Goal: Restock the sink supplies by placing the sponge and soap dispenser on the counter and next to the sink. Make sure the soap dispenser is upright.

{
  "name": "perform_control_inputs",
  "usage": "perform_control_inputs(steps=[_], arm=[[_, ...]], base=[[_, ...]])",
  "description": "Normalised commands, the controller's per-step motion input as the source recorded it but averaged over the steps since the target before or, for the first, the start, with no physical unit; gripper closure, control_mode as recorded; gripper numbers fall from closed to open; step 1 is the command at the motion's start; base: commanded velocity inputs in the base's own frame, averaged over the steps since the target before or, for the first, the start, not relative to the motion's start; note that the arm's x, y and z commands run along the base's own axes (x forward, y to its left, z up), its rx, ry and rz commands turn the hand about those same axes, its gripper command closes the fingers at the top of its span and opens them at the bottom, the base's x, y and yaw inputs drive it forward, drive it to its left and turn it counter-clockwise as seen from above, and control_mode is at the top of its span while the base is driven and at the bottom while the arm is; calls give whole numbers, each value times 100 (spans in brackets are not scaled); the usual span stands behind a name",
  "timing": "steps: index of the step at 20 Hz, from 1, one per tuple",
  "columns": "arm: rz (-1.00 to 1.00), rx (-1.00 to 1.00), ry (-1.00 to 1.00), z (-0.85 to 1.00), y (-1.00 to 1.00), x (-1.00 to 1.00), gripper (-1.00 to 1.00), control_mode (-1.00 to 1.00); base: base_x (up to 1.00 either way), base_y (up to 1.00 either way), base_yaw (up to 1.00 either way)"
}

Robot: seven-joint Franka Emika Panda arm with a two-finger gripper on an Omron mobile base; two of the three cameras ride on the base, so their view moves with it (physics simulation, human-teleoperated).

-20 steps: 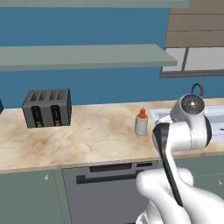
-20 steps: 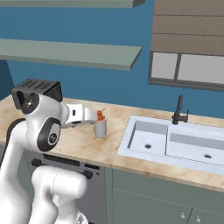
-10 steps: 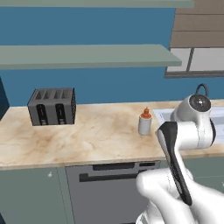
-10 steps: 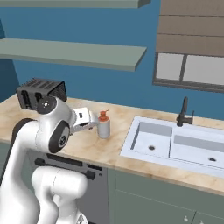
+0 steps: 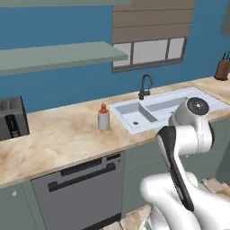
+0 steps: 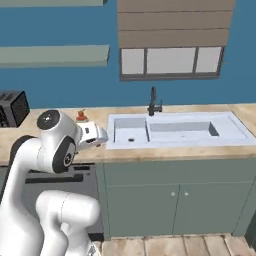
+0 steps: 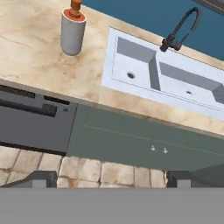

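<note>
Soap dispenser (image 5: 103, 117): white bottle with orange pump top, standing upright on the beige marbled bench (image 5: 58, 139), just beside the left edge of the sink (image 5: 134, 117) and apart from it. From the right base camera its orange top (image 6: 81, 116) peeks over my arm. In my hand camera it stands at the upper left (image 7: 71, 29), upright on the stone.

Sink, pale white, double basin: set into the bench, with a black curved faucet (image 5: 144, 86) rising at its back edge, between the two basins. Each basin has a drain hole, as my hand camera shows (image 7: 162, 74).

Pincer (image 7: 111, 178): mine, fingers spread wide, nothing between them. It hangs in front of the bench, out over the tiled floor (image 7: 65, 168), looking down on the grey-green cabinet doors (image 7: 144, 140) under the sink. From the right base camera my hand (image 6: 93, 136) sits at bench-edge height, left of the sink.

Dishwasher (image 5: 81, 191): dark grey front under the bench, left of the sink cabinet.

Toaster (image 5: 11, 118): black, on the bench at the far left, well apart from the soap dispenser.

Knife block (image 5: 222, 68): brown, at the far right end of the bench.

Window (image 5: 150, 51): behind the faucet, under a slatted blind.
</note>
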Motion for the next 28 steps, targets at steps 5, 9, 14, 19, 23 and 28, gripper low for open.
perform_control_inputs(steps=[5, 9, 14, 19, 23, 28], arm=[[0, 0, 0, 0, 0, 0, -100, 100], [0, 0, 0, 0, 0, 0, -100, 100], [0, 0, 0, 0, 0, 0, -100, 100], [0, 0, 0, 0, 0, 0, -100, 100], [0, 0, 0, 0, 0, 0, -100, 100], [0, 0, 0, 0, 0, 0, -100, 100]], base=[[-58, 0, -81], [-48, 0, -85], [-34, 0, -84], [-25, 0, -82], [-16, 0, -80], [-1, 0, -80]])
